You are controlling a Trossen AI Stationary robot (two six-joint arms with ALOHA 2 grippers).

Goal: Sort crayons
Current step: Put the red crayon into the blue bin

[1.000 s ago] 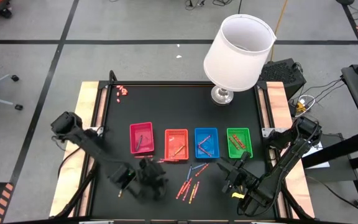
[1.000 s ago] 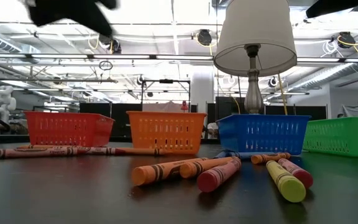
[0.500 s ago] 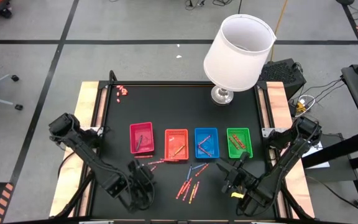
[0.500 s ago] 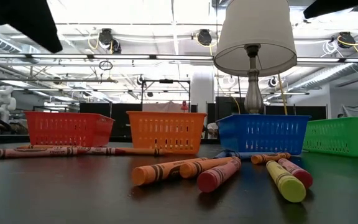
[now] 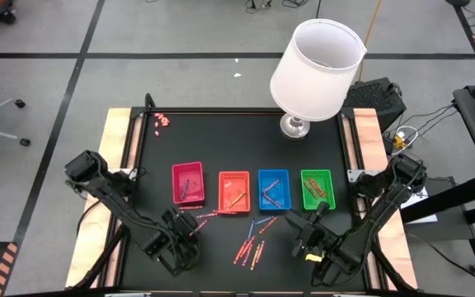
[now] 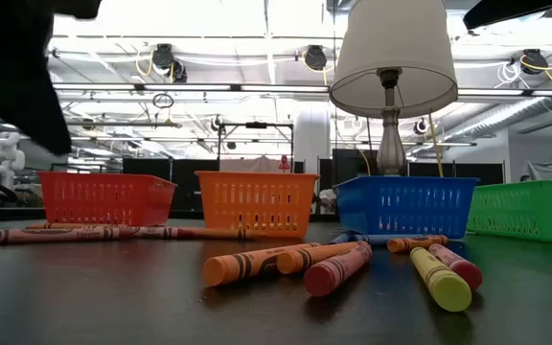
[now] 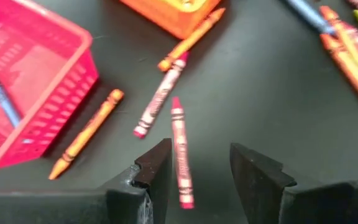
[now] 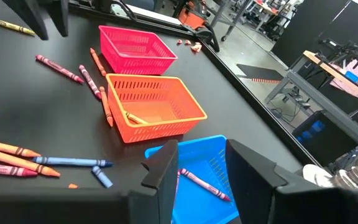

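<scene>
Fingers of the left gripper [image 7: 199, 177] stand apart, empty, over a thin red crayon [image 7: 179, 149] lying low-centre in the wrist frame on the black tabletop [image 7: 260, 93]; centring both fingers astride it before closing seems wise.

The left arm is stretched from the tabletop's left edge toward its near middle, with the left tool [image 5: 190, 239] held low and its fingers [image 7: 157, 168] parted with nothing between them. The right arm is folded at the near right, the right tool [image 5: 312, 227] raised, its fingers [image 8: 166, 165] apart and empty.
</scene>
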